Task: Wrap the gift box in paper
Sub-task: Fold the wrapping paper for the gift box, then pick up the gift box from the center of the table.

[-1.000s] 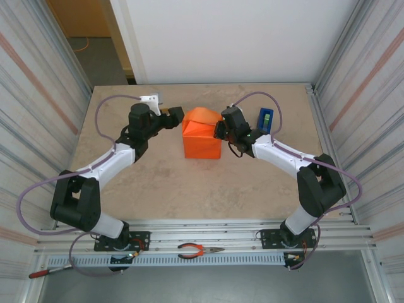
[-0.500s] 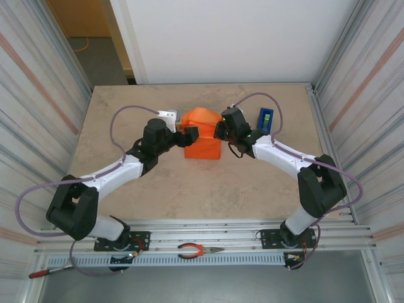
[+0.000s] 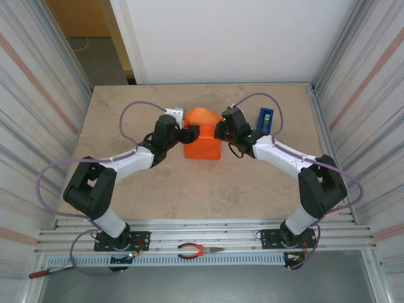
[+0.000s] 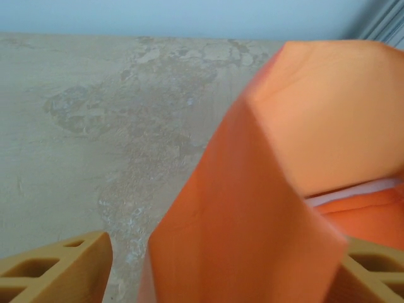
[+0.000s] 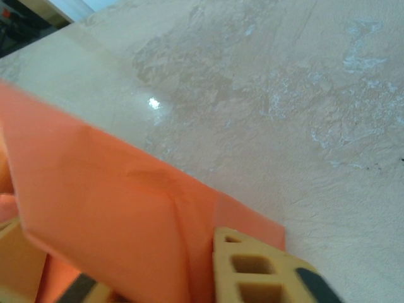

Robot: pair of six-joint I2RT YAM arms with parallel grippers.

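The left gripper point(image 3: 190, 133), seen from the top external camera, reaches in from the left and meets the upper left side of the orange box point(image 3: 202, 150), which sits at the middle of the tabletop point(image 3: 126, 101) toward the far edge. The right gripper point(image 3: 219, 130) presses in from the opposite side, at the box's upper right corner. The paper point(image 3: 201, 117) covers the box and rises above it in a loose, peaked fold between the two grippers. A blue tape dispenser point(image 3: 266, 118) stands just behind the right arm's wrist, apart from the box. Pliers point(image 3: 201, 250) lie on the metal rail between the arm bases.

From the left wrist, the two tan fingers point(image 4: 60, 268) stand far apart at the bottom corners, so this gripper is open. An angled flap of paper stands between them. Bare tabletop shows between the flap and the left finger, while the flap runs up against the right one.

From the right wrist, one tan finger point(image 5: 262, 268) lies against the edge of a creased sheet of paper, and a second tan shape shows at the lower left, partly behind the sheet. The paper passes between them. Whether this gripper is pinching the sheet or standing loose around it cannot be told.
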